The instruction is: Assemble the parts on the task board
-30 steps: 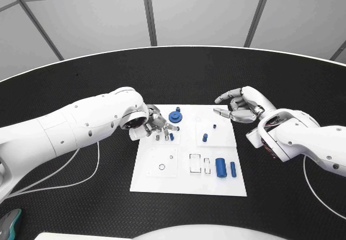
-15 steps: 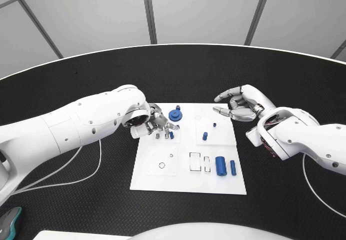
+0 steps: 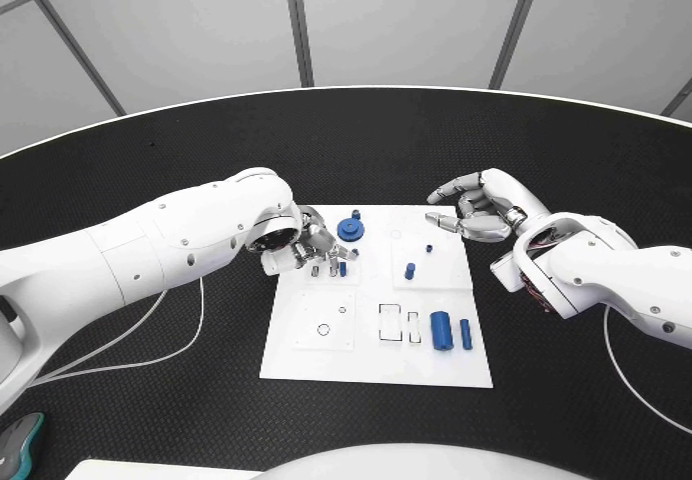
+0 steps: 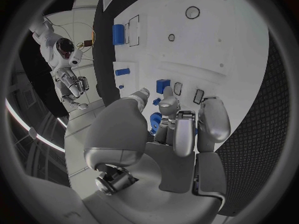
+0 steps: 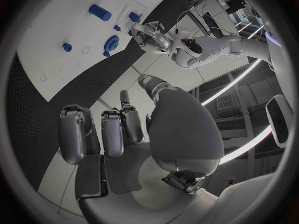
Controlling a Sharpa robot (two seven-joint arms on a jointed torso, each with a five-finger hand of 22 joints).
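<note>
Task board: flat white rectangular plate, smooth, lying mid-counter on the black textured counter, with shallow outlined recesses. Blue parts on it: round gear-like piece near the far edge, small peg right of centre, thick cylinder and thin cylinder side by side near the right edge. Left hand sits over the board's far-left corner, silver fingers curled down close together next to small blue pieces; cannot tell whether it pinches one. Right hand hovers at the board's far-right corner, fingers curled in, holding nothing. Near half of the board is unobstructed. White cable loops on the counter left of the board.
</note>
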